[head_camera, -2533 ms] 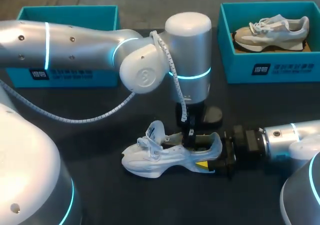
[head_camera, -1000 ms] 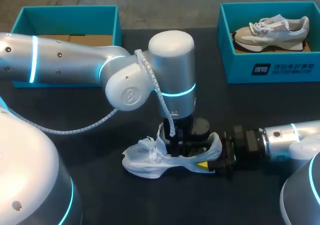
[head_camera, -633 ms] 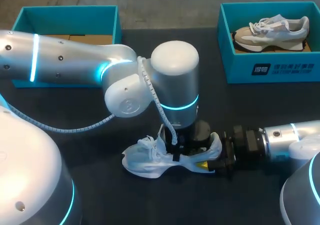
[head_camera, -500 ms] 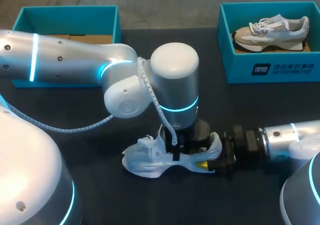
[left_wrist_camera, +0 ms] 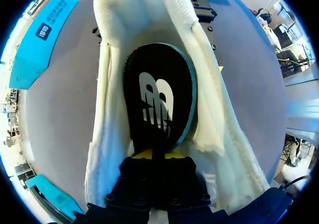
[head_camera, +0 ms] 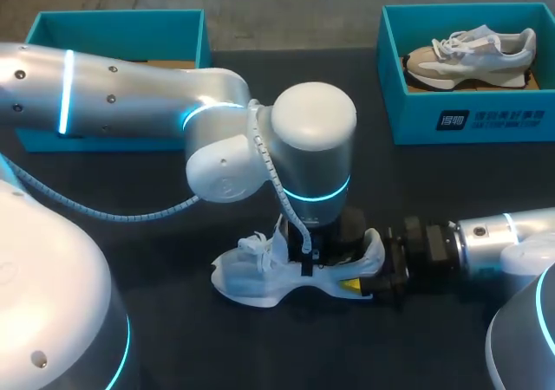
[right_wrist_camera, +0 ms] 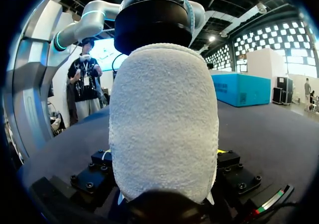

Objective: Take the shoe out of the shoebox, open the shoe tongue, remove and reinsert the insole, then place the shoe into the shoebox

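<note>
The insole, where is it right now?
In the left wrist view the black insole sits inside the white shoe, its near end pinched by the left gripper; the shoe lies in the middle of the table.

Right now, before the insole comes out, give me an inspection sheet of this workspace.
Surface: black table.
Job's things: white shoe on its sole mid-table; black insole inside it; left teal shoebox, no shoe visible.
Clutter: tan sneaker in the right teal shoebox.
Grippers: left gripper inside the shoe at the insole's end; right gripper shut on the shoe's heel.
Cables: white spiral conduit along the left arm.
Surroundings: nothing seen.
</note>
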Robot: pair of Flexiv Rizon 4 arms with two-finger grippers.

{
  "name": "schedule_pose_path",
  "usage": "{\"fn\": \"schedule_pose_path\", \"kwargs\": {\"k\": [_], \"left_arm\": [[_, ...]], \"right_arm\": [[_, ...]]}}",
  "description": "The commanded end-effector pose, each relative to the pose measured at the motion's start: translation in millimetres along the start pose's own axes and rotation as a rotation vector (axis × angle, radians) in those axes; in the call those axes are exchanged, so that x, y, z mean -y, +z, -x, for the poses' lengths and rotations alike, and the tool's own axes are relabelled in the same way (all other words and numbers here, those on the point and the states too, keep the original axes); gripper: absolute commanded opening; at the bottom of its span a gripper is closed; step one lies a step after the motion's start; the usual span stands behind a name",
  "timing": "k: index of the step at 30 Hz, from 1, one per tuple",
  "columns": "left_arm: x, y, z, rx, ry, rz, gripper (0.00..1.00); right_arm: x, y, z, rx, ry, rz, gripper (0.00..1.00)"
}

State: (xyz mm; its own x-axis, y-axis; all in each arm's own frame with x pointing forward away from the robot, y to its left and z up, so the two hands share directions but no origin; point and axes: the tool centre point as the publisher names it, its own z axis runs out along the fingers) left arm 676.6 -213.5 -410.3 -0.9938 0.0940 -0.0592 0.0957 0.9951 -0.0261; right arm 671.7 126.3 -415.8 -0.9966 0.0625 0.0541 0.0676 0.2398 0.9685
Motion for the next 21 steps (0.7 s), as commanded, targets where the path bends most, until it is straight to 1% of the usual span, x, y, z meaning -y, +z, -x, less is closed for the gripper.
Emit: {"fn": "schedule_pose_path", "kwargs": {"k": [1,9,14,21], "left_arm": [[-5.7,-2.4,7.0,-0.021,0.001,-0.060,0.00],[-10.3,-30.7,2.5,-0.089,0.016,-0.214,0.00],[-13.4,-38.5,0.7,-0.114,0.025,-0.258,0.00],[-15.4,-44.1,-2.1,-0.158,0.057,-0.312,0.00]], "right_arm": [[1.7,0.0,-0.3,0.002,-0.002,-0.003,0.00],[1.7,0.0,-0.3,0.002,-0.002,-0.003,0.00],[1.7,0.0,-0.3,0.002,-0.002,-0.003,0.00],[1.7,0.0,-0.3,0.002,-0.002,-0.003,0.00]]}}
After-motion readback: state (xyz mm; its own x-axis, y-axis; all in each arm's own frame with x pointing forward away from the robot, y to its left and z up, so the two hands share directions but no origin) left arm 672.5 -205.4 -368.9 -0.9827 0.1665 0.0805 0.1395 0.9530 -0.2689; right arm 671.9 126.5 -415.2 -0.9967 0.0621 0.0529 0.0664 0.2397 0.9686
